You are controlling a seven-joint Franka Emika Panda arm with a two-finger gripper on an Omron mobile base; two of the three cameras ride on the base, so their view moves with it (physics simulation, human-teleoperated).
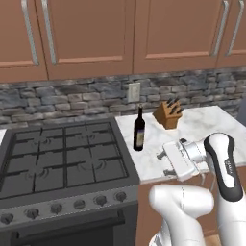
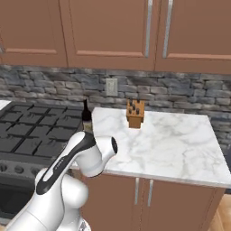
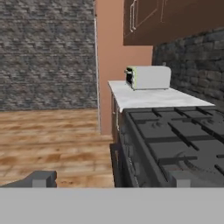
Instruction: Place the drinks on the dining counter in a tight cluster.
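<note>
The arm (image 1: 223, 166) carries its fingers (image 1: 163, 163) wide and empty off to one side of the wine bottle (image 1: 139, 129), which a careless sideways approach could topple onto the tabletop (image 1: 202, 122).

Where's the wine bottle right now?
The wine bottle stands upright on the small marble counter, at its left edge beside the stove, with the knife block to its right.

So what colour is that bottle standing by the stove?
The wine bottle is dark, nearly black, with a pale cream label; the left base view shows it best.
</note>
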